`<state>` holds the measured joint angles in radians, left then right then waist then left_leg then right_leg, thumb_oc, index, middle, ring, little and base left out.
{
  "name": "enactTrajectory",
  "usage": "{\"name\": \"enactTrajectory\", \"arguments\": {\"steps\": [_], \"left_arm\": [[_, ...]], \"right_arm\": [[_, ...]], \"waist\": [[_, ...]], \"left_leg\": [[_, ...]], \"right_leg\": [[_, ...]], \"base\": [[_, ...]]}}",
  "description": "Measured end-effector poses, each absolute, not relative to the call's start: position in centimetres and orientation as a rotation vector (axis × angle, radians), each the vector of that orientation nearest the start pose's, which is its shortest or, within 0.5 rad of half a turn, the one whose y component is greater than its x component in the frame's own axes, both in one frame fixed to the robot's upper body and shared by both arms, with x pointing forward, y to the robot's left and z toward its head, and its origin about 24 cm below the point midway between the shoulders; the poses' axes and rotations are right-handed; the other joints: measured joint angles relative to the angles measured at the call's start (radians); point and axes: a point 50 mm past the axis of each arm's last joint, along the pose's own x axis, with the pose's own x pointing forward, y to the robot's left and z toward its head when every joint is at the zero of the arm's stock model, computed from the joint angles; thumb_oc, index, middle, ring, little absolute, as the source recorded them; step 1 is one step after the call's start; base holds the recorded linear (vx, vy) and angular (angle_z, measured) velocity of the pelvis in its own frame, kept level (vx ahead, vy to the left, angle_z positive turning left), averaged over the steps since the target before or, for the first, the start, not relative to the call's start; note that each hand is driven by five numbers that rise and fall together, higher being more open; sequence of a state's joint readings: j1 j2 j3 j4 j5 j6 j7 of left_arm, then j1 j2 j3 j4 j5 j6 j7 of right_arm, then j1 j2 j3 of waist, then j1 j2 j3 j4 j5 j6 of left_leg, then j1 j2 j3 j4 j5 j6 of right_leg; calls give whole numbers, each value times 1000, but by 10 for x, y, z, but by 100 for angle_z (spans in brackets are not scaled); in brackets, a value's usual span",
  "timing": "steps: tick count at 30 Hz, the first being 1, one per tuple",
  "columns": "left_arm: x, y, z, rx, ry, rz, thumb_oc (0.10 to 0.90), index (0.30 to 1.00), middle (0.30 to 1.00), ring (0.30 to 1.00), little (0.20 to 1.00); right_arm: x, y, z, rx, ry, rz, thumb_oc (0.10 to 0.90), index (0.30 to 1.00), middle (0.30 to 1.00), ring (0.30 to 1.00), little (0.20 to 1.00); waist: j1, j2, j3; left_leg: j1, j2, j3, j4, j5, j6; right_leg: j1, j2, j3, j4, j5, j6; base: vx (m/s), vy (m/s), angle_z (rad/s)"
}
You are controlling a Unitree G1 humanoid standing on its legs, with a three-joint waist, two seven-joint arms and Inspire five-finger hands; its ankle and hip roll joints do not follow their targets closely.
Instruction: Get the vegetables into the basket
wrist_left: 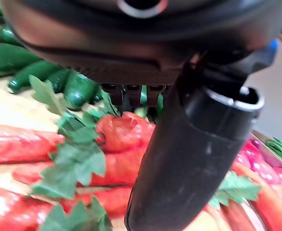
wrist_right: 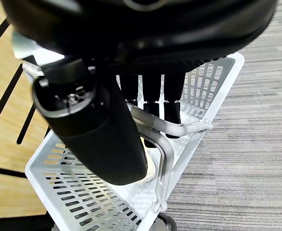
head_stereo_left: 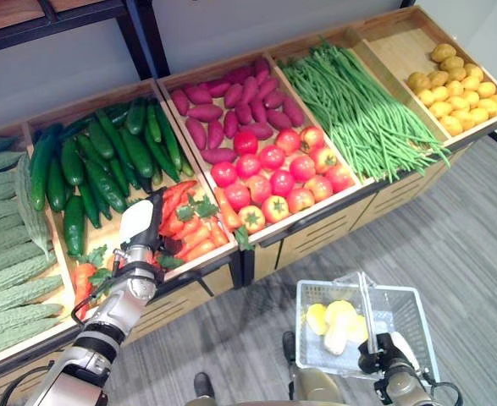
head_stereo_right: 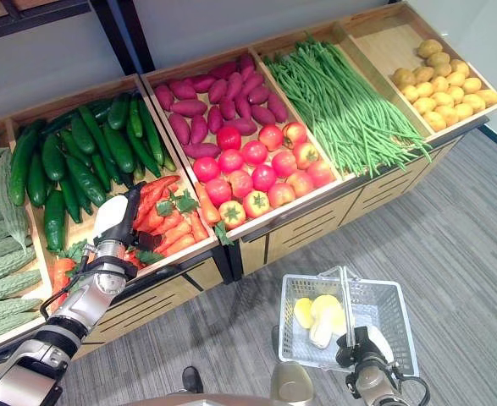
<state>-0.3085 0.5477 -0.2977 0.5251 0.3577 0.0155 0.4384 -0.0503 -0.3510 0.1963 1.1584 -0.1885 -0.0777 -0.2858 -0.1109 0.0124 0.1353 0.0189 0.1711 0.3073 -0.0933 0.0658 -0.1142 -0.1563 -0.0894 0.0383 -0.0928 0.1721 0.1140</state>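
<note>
Down low by the floor, the right hand [head_stereo_left: 382, 353] is holding the white basket [head_stereo_left: 413, 306] by its metal handle [wrist_right: 161, 144]. Its fingers [wrist_right: 172, 103] are curling round the handle, so the basket is hanging level and ready to take more food. Some yellow and pale vegetables [head_stereo_left: 336, 321] are already lying inside it.

Up at the wooden counter [head_stereo_left: 316, 228], the left hand [head_stereo_left: 140, 227] is reaching over the bin of carrots [head_stereo_left: 193, 230]. It is hanging right above the orange carrots and their green leaves [wrist_left: 73, 159]. Its fingers [wrist_left: 136, 94] are pointing sideways over the pile and are not gripping anything yet; they look loose and open. I think it is getting ready to pick one carrot.

Next to the carrots are dark green cucumbers [head_stereo_left: 104, 161], and bumpy green gourds [head_stereo_left: 7, 262] are lying on the far left. Purple sweet potatoes [head_stereo_left: 231, 110] and red tomatoes [head_stereo_left: 278, 173] are sharing the middle bin. Long green beans [head_stereo_left: 358, 110] and small yellow potatoes [head_stereo_left: 460, 89] are sitting further right.

The basket is staying well apart from the carrots, so the picked carrot will need carrying across.
</note>
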Motion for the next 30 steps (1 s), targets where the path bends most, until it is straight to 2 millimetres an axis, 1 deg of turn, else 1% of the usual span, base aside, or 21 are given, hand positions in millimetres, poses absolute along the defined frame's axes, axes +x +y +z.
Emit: {"name": "enactTrajectory", "arguments": {"steps": [4, 7, 8, 9, 11, 12, 14, 16, 18, 22, 25, 27, 30], "left_arm": [[299, 252, 27, 1098, 95, 220, 900, 1000, 1000, 1000, 1000], [305, 253, 23, 1183, 136, 177, 900, 1000, 1000, 1000, 1000], [311, 256, 27, 1236, 133, 141, 602, 583, 583, 583, 583], [319, 258, 37, 1303, 113, 119, 400, 300, 300, 300, 300], [328, 262, 42, 1404, 123, 102, 400, 300, 300, 300, 300], [331, 262, 46, 1418, 120, 91, 400, 300, 300, 300, 300], [332, 261, 46, 1431, 115, 84, 400, 300, 300, 300, 300], [331, 261, 46, 1443, 115, 83, 400, 300, 300, 300, 300], [332, 264, 50, 1434, 101, 121, 400, 300, 300, 300, 300], [333, 257, 56, 1423, 50, 119, 400, 300, 300, 300, 300], [328, 247, 62, 1374, -25, 110, 400, 300, 300, 300, 300], [318, 249, 61, 1341, -38, 122, 400, 300, 300, 300, 300], [302, 246, 68, 1268, -116, 145, 400, 300, 300, 300, 300]], "right_arm": [[137, -274, -131, -742, 959, -144, 400, 300, 300, 300, 300], [138, -275, -130, -746, 960, -146, 400, 300, 300, 300, 300], [139, -276, -130, -749, 961, -147, 400, 300, 300, 300, 300], [142, -276, -129, -750, 956, -149, 400, 300, 300, 300, 300], [144, -274, -129, -768, 945, -130, 400, 300, 300, 300, 300], [145, -274, -128, -772, 940, -125, 400, 300, 300, 300, 300], [149, -273, -127, -779, 929, -117, 400, 300, 300, 300, 300], [150, -273, -127, -780, 925, -116, 400, 300, 300, 300, 300], [149, -273, -127, -780, 931, -116, 400, 300, 300, 300, 300], [149, -273, -127, -779, 931, -115, 400, 300, 300, 300, 300], [149, -272, -127, -770, 927, -114, 400, 300, 300, 300, 300], [148, -273, -128, -767, 934, -118, 400, 300, 300, 300, 300], [138, -275, -130, -754, 961, -134, 400, 300, 300, 300, 300]], "waist": [[-1, 0, 4], [-5, -3, 18], [-1, -1, 19], [-3, -2, 19], [-9, -2, 19], [-10, -1, 19], [-14, -1, 20], [-10, -1, 20], [-5, -3, 22], [-6, -5, 23], [-9, -15, 29], [-10, -21, 33], [9, -21, 34]], "left_leg": [[-3, -1, -3, 0, 0, 0], [-7, -1, -6, 0, 0, 0], [-8, -1, -7, 1, 0, -1], [-9, -1, -8, 0, -1, 1], [-14, -2, -6, 0, 0, -1], [-16, -3, -6, 0, 1, -2], [-18, -4, -1, 2, 2, -4], [-18, -3, 0, 4, 2, -4], [-16, -3, 2, 4, 2, -4], [-9, -5, 2, 4, 2, -4], [4, -2, 1, 3, 1, -4], [18, 0, -1, 3, 1, -4], [33, 0, -11, -1, -2, -5]], "right_leg": [[-1, -1, -2, 0, 0, 0], [-3, -1, -6, 0, 0, 0], [-3, -1, -8, 0, 0, 0], [-4, -2, -7, 0, -1, 1], [-10, -2, -6, 0, -1, 1], [-13, -2, -5, 0, -1, 1], [-18, -1, 1, 1, 3, -1], [-19, 0, 3, 4, 9, -8], [-17, 2, 2, 5, 9, -8], [-11, 1, 3, 5, 9, -8], [3, 0, 2, 5, 9, -8], [19, 1, -1, 5, 9, -8], [43, -2, -13, 0, -1, -4]], "base": [[0, 0, 0], [-4, 24, 5], [0, 0, 0], [0, 0, 0], [0, 0, 0], [-18, 17, -3], [-9, 12, -8], [2, 6, -3], [0, 0, 0], [0, 0, 0], [0, 0, 0], [1, 5, 5], [-12, 19, 12]]}}
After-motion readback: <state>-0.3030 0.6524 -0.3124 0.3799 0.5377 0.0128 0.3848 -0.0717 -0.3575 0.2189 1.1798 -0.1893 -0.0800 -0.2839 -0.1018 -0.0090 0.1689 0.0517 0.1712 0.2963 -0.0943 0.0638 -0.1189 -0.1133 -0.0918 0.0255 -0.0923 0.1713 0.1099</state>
